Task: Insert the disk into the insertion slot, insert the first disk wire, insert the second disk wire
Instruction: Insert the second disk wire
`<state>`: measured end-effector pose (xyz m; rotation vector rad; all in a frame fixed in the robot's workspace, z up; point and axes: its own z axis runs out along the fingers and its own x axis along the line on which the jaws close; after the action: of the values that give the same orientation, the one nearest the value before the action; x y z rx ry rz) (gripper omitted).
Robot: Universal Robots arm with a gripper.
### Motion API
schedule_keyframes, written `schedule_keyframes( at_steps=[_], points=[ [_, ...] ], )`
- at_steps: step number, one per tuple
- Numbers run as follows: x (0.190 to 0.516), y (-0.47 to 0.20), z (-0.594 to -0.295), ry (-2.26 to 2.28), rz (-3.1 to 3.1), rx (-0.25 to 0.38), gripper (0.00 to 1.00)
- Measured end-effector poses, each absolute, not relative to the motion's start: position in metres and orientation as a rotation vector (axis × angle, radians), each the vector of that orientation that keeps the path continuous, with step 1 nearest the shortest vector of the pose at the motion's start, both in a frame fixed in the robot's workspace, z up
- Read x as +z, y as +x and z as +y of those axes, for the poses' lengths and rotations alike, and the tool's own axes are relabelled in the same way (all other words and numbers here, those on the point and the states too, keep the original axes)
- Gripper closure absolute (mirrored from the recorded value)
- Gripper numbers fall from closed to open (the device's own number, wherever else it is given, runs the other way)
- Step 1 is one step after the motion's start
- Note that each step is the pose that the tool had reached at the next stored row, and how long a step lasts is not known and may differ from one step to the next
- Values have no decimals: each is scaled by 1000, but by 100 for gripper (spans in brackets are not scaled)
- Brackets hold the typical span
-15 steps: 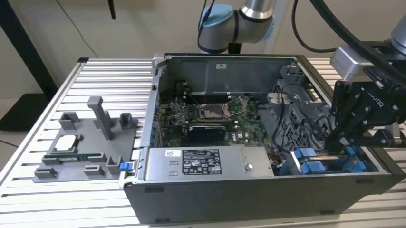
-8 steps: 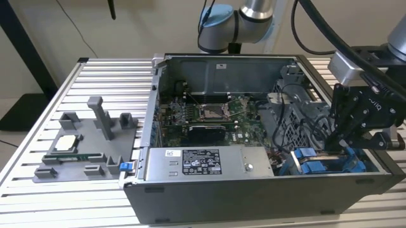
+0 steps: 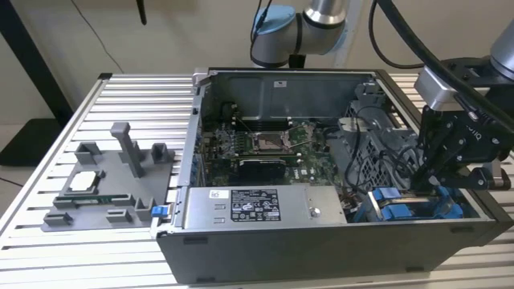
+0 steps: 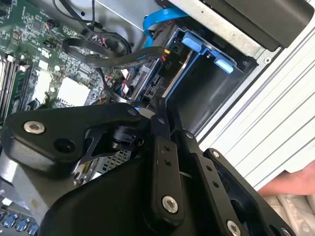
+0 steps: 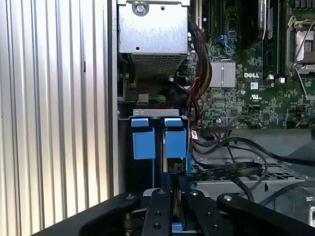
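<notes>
Crowding gripper (image 3: 427,180): black cables (image 3: 377,159).

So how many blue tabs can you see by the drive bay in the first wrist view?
2: one blue tab beside the other blue tab, side by side above the end effector. More may be hidden behind it.

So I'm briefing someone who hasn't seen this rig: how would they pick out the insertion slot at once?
Start at the open computer case on the slatted table. Go to its front corner on the exterior view's right, past the grey labelled power-supply box, where the gripper reaches in. The insertion slot is the grey bay with bright blue plastic fittings, the only blue-trimmed bay in the case.
</notes>
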<state>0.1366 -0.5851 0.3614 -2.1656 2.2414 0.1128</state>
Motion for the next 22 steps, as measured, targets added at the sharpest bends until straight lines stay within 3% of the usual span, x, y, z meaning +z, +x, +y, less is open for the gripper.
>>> schedule_keyframes(
  at_steps=[22],
  points=[
    [348,149,-585,-2137,2210,173,100]
  ],
)
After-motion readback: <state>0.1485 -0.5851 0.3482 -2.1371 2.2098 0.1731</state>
